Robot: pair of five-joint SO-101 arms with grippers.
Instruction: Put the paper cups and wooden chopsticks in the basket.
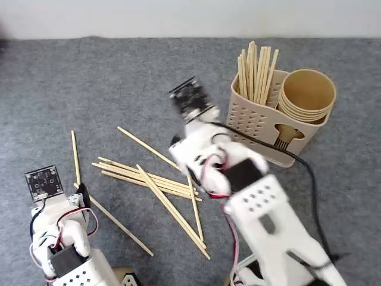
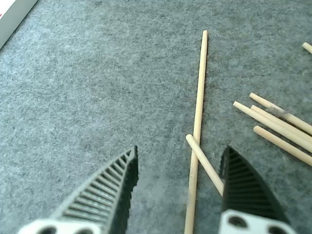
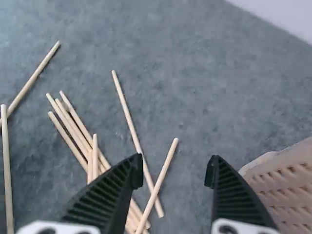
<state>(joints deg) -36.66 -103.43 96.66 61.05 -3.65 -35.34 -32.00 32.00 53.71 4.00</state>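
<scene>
While chopsticks [image 1: 143,177] are lying across the bench [image 1: 89,77], the left pincer [image 2: 180,151] is hovering spread over two. The right pincer [image 3: 175,158] is hanging spread near the basket [image 1: 253,122].

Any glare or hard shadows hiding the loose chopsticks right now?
High view: even light, no glare, the loose chopsticks stand out on the grey mat. Left wrist view: no hard shadow by the left hand. Right wrist view: no glare around the right hand.
</scene>
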